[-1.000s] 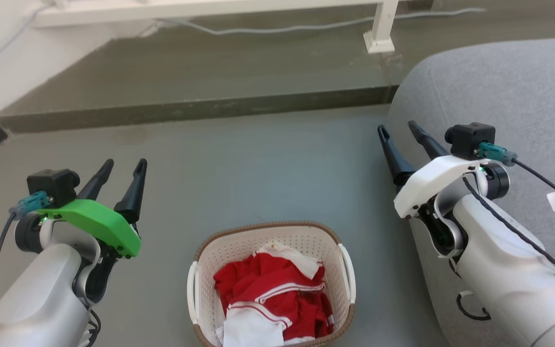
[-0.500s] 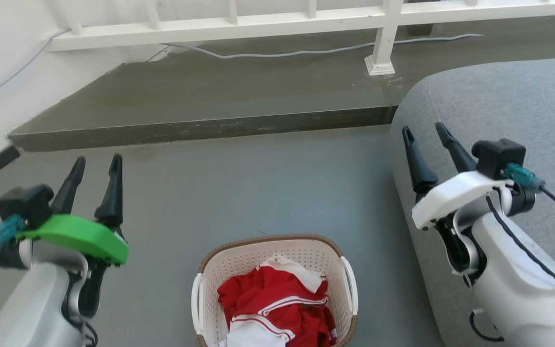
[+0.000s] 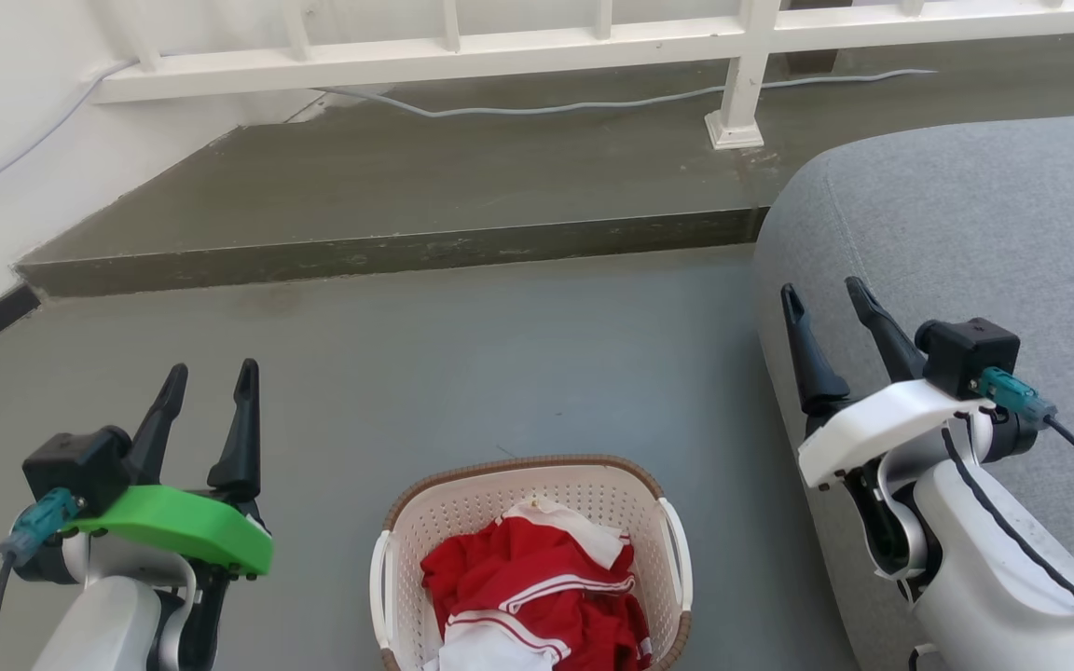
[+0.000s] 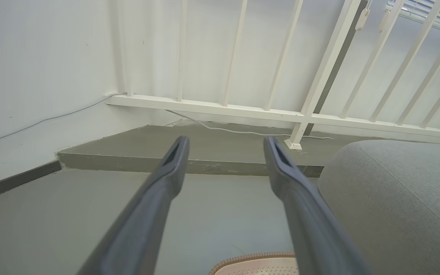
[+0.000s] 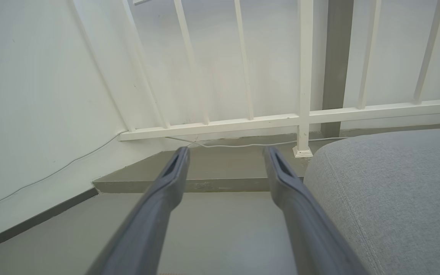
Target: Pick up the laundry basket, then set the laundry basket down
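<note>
1. As it stands on the grey floor (image 3: 462,354) at the bottom centre of the head view, the laundry basket (image 3: 462,508) holds crumpled red-and-white clothes (image 3: 537,587).
2. The left gripper (image 3: 213,368) hangs to the basket's left, apart from it, its jaws parted and empty.
3. The right gripper (image 3: 820,287) hangs to the right, over the grey sofa (image 3: 966,233) edge, its jaws likewise parted and empty.
4. The left wrist view catches a sliver of the basket's brown rim at its bottom edge.
5. Both wrist views show the white railing (image 3: 593,42) bars rising up the wall.
</note>
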Robot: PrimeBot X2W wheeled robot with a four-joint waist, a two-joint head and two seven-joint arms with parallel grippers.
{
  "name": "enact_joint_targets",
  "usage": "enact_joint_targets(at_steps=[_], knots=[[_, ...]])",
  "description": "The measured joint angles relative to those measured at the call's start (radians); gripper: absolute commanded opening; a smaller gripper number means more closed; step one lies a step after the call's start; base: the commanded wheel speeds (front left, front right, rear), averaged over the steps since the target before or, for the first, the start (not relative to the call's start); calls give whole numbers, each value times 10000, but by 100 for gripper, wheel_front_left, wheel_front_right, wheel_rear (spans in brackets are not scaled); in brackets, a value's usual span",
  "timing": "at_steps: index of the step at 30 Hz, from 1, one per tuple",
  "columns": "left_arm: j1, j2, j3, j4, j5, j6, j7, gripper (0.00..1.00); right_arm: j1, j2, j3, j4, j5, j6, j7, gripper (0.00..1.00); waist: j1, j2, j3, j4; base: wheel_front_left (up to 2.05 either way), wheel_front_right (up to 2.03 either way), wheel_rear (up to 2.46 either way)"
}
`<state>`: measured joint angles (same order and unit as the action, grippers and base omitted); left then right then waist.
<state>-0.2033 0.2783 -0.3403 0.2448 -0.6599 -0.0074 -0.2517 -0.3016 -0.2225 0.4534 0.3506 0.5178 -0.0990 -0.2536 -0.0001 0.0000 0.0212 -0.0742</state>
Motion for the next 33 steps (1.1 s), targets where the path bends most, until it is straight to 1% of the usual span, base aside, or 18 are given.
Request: enact_joint_targets(at_steps=[7,12,22,24,31,32,33], knots=[[335,-194,245,-247,215,-27,0,100,289,36,-174,-176,-272,0,0,100,0,0,-1,-9,0,0,0],[565,-384,437,-299,441,-117,0,100,476,88,-244,-268,-370,2,0,100,0,0,-4,-13,0,0,0],[830,-562,756,-384,725,-366,0,100,686,234,-408,-378,-545,21,0,100,0,0,-13,-17,0,0,0],[874,-614,800,-385,773,-384,0,100,686,261,-453,-387,-560,88,0,100,0,0,-13,-22,0,0,0],[928,-729,928,-439,897,-522,0,100,784,330,-568,-437,-790,127,0,100,0,0,1,-50,0,0,0],[942,-734,943,-441,940,-558,0,100,816,334,-585,-439,-792,182,0,100,0,0,4,-54,0,0,0],[971,-742,951,-449,953,-610,0,0,841,337,-596,-441,-798,194,0,0,0,0,6,-59,0,0,0]])
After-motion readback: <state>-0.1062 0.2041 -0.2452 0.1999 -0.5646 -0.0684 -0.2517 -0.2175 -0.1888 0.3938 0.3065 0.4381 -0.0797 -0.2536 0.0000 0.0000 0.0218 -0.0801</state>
